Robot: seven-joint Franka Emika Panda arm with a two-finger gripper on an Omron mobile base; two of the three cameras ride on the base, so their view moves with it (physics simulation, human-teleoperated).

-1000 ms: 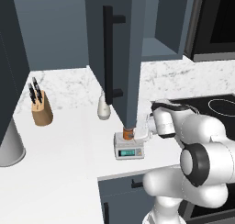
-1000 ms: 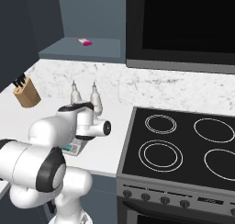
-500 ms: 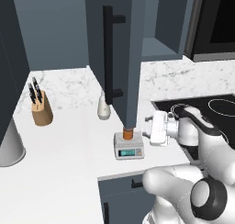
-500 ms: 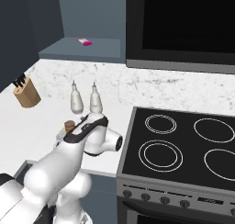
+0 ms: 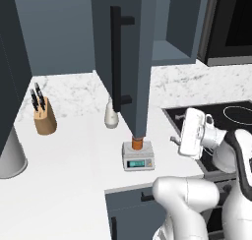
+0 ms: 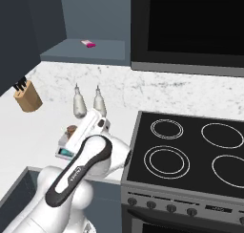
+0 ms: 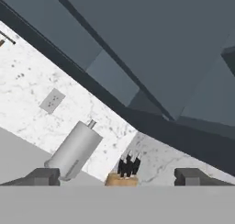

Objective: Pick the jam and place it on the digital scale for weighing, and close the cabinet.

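Fingers [image 7: 46, 176] wide apart, empty

A kitchen: marble counter [image 5: 74, 150], black stove [image 6: 190, 151], wall oven [image 6: 190, 26], knife block [image 5: 43, 118].

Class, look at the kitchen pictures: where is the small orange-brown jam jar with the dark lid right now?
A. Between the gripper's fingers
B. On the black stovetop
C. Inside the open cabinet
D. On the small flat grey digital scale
D: the small orange-brown jam jar stands on the small flat grey digital scale on the white counter, apart from the open gripper.
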